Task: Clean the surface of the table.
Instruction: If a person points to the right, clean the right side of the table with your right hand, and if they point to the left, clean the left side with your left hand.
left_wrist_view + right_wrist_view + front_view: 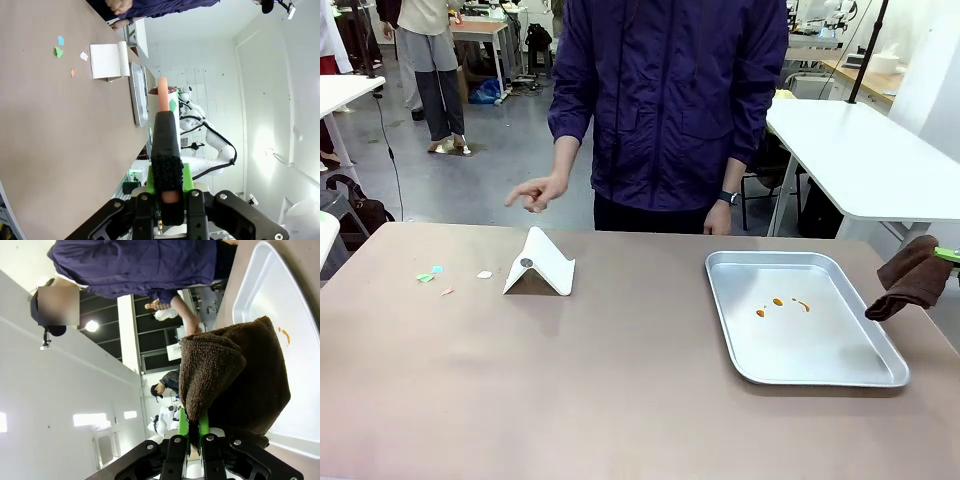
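Left end effector [167,186]: clenched on a long black tool [165,132] with a peach-coloured tip, at the bottom centre of the left wrist frame.
Right end effector [192,430]: clenched on a dark brown terry cloth [230,375], which hung at the right edge of the front frame.
Desk [620,400]: large, rectangular, greyish-brown and matte. It lay across the lower front frame with its long axis left to right.
Paper scraps [425,277]: small green, blue, white and orange bits at middle left, near a white folded sheet [538,268].
Silver metal tray [820,345]: middle right, with orange smears, just beside the cloth.
Key relation: the scraps lay at the upper left of the left wrist frame, ahead of the tool, so the left arm was judged nearer.
Person's hand [538,192]: pointed to the left beyond the far edge.
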Robot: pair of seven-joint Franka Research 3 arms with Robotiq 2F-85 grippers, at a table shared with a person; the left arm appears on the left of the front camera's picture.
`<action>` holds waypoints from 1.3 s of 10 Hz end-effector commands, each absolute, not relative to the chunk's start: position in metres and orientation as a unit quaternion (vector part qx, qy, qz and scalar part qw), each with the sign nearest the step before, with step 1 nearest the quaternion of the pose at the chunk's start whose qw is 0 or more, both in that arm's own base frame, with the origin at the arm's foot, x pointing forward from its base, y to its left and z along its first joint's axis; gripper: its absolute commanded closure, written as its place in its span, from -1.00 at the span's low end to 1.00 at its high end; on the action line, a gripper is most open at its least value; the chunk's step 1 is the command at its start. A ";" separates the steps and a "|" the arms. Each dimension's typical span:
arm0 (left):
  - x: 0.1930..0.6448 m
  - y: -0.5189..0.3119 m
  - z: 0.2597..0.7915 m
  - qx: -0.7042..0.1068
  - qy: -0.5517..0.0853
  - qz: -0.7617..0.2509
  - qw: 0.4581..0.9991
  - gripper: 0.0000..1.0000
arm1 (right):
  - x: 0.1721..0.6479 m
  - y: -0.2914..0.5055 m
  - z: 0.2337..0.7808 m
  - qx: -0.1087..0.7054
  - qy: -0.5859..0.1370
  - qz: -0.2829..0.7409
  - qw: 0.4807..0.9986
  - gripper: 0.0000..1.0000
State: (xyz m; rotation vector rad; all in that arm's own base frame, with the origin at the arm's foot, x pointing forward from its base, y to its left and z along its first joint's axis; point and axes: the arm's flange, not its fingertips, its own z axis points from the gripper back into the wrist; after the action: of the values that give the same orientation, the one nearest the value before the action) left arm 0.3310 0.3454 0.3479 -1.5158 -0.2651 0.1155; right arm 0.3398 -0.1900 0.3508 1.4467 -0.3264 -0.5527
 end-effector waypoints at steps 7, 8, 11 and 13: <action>0.326 0.344 0.351 -0.683 -0.123 0.043 0.719 1.00 | 0.338 -0.191 0.358 0.654 -0.146 -0.241 0.702 0.91; 0.326 0.344 0.351 -0.683 -0.123 0.043 0.719 1.00 | 0.338 -0.191 0.358 0.654 -0.146 -0.241 0.702 0.91; 0.343 0.335 0.354 -0.649 -0.137 0.097 0.742 0.55 | 0.338 -0.191 0.358 0.654 -0.146 -0.241 0.702 0.91; 0.366 0.319 0.358 -0.602 -0.159 0.156 0.767 0.55 | 0.338 -0.191 0.358 0.654 -0.146 -0.241 0.702 0.91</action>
State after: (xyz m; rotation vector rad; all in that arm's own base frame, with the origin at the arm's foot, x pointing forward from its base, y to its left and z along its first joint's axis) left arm 0.3596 0.3421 0.3481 -1.3494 -0.3159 0.2525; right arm 0.3398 -0.1901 0.3509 1.4467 -0.3267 -0.5527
